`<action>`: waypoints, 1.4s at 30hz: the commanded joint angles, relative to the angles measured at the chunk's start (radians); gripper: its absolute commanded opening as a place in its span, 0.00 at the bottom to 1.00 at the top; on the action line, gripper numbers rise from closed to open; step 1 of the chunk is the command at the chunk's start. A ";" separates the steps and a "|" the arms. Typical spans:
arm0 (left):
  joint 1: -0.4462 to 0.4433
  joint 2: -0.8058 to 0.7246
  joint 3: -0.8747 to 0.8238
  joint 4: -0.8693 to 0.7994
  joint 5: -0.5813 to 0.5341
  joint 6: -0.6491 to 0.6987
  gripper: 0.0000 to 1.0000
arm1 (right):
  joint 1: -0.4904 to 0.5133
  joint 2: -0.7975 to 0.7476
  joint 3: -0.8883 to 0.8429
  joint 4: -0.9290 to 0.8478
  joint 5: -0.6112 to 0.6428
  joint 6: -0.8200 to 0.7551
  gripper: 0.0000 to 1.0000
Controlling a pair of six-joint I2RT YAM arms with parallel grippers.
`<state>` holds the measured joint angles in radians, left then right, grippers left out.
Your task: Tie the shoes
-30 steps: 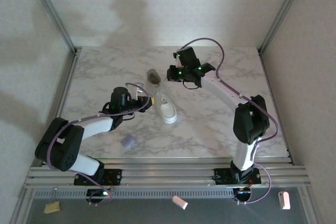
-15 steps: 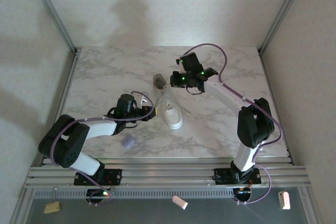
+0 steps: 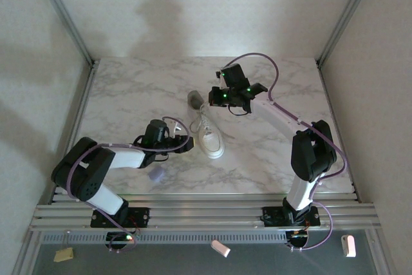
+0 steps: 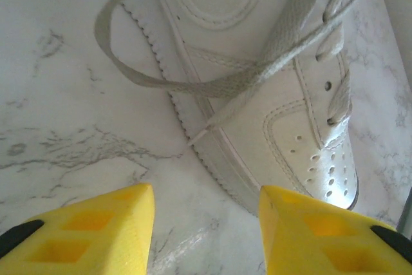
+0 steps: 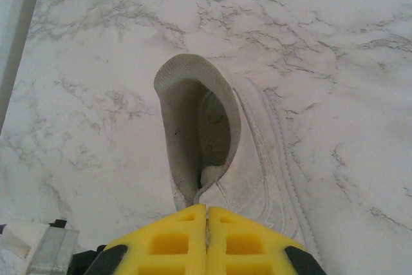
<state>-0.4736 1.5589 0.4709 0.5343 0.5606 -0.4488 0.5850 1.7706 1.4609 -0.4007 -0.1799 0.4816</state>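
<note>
The small white shoe (image 3: 208, 134) lies on the marble table (image 3: 270, 152), heel opening toward the back. My left gripper (image 3: 187, 143) sits low at the shoe's left side, near the toe. In the left wrist view that gripper (image 4: 206, 191) is open, with bare marble between its yellow fingers. A slack lace loop (image 4: 129, 75) and a loose lace end (image 4: 196, 136) lie just ahead, against the shoe's sole (image 4: 219, 159). My right gripper (image 3: 207, 103) hovers over the heel end. In the right wrist view it (image 5: 206, 209) is shut, pinching a thin lace that rises from the shoe's grey opening (image 5: 199, 120).
A tiny lavender blob (image 3: 155, 173) rests on the table near my left arm. Metal frame rails (image 3: 84, 114) border the table's left and right sides. Open marble lies right of the shoe and toward the back left.
My left gripper has opened and let go of the lace, which now lies slack by the sole. The shoe shifted slightly right and nearer. The right gripper stays shut.
</note>
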 commanded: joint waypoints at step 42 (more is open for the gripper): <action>-0.019 0.156 -0.007 0.394 0.049 -0.117 0.00 | -0.006 -0.007 -0.009 0.004 -0.004 -0.024 0.00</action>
<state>-0.4839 1.7672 0.4934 0.9047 0.6319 -0.5621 0.5850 1.7706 1.4609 -0.4007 -0.1864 0.4633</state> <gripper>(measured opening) 0.038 0.062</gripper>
